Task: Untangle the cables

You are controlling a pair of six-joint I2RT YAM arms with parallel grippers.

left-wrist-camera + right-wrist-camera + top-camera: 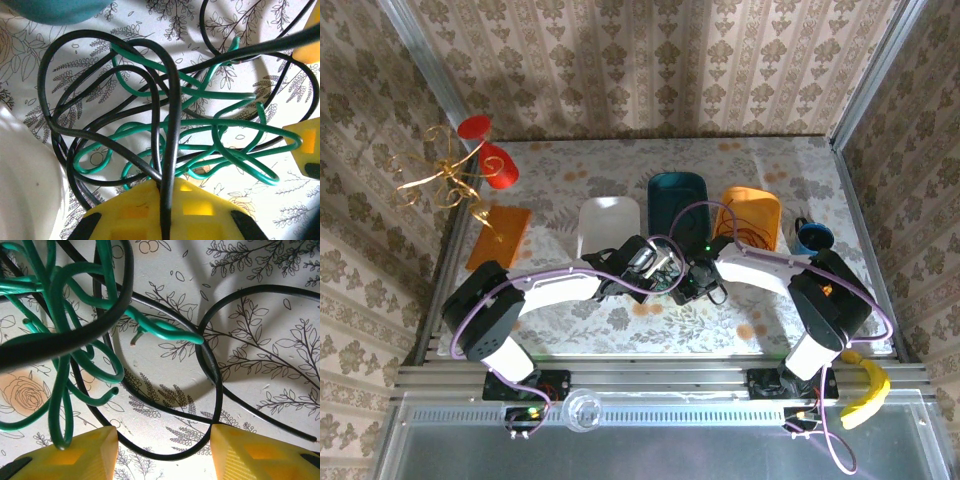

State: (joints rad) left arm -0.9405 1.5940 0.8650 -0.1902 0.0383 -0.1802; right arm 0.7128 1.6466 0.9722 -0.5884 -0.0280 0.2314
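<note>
1. The cables lie knotted mid-table on the floral tablecloth (570, 320), just in front of the teal bin (678, 200) — a black cable (170, 100) looped over and through a green cable (220, 125)
2. The left gripper (167, 192) has its yellow fingers closed tight on one strand of the black cable, which rises from the pinch and arches over the green coils
3. The right gripper (162, 452) stands about half apart and grips nothing; a black loop lies on the cloth between its tips, and a green loop rests against one fingertip (75, 455)
4. The white bin (610, 225) sits just left of the knot, its rim close to the black loops; the orange bin (750, 215) is right of the teal one
5. Well apart from the knot are a gold curled stand (445, 175) with red pieces, an orange-brown board (500, 235), a blue round object (812, 237) and a banana (868, 390) by the near right rail
6. Wallpapered walls and metal posts close three sides — bare cloth lies between the knot and the arm bases
</note>
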